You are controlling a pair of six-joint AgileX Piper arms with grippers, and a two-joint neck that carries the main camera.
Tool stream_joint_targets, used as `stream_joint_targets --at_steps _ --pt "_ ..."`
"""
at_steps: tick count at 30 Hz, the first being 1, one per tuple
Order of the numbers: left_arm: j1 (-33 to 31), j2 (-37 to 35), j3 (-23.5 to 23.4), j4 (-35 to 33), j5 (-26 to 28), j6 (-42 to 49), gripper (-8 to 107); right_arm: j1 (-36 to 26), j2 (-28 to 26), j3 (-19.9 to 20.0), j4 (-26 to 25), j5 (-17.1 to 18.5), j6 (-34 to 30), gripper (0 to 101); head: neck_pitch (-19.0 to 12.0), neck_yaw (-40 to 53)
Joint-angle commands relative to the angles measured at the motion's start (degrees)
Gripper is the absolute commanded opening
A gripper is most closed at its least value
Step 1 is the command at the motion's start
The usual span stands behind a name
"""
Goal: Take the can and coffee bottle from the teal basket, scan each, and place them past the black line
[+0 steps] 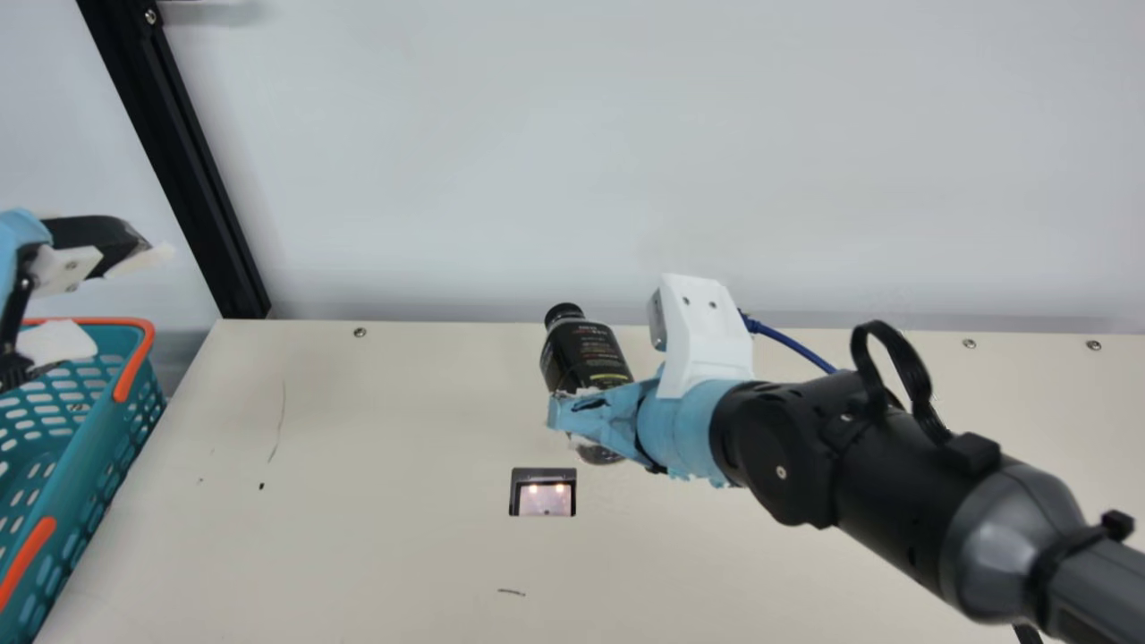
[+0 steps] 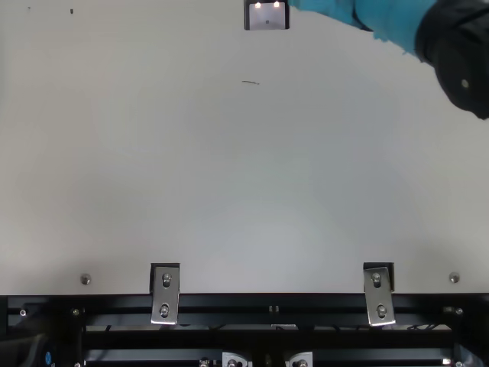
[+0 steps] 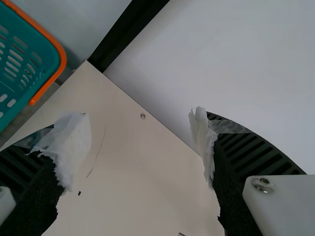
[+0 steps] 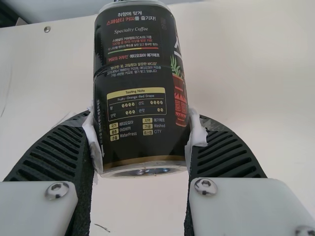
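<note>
Centrally, the right claw (image 4: 144,135) is pinching the coffee bottle (image 1: 586,353) around its lower body, one finger pressing on each side, probably so that the cap end is being left free and the bottle is turning readily with the wrist for scanning. Its place is above the table (image 1: 402,555), just to the far side and slightly right of the scanner window (image 1: 543,492), presumably for presenting its code. At left, beside the basket (image 1: 89,447), the left claw (image 3: 138,132) is hanging spread and holding nothing, apparently leaving the scan to its partner. The bottle's long axis is running slantwise: the cap (image 1: 564,313) is pointing far and somewhat left, the base (image 1: 601,456) near and somewhat right. The base is not touching the table.
</note>
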Motion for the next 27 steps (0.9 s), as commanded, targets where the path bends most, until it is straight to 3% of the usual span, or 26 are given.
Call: stream_joint_targets --at_steps 1,11,27 --pt "0.0 0.0 0.0 0.0 0.0 0.0 90 -0.5 -0.8 1.1 -0.9 -0.4 0.7 0 -1.5 -0.1" --pt "0.0 0.0 0.0 0.0 0.0 0.0 90 -5.7 -5.4 7.2 -6.0 -2.4 4.9 0 -1.4 -7.4" --pt "0.0 0.0 0.0 0.0 0.0 0.0 90 -22.0 -14.6 19.2 -16.5 -2.9 10.9 0 -1.5 -29.9"
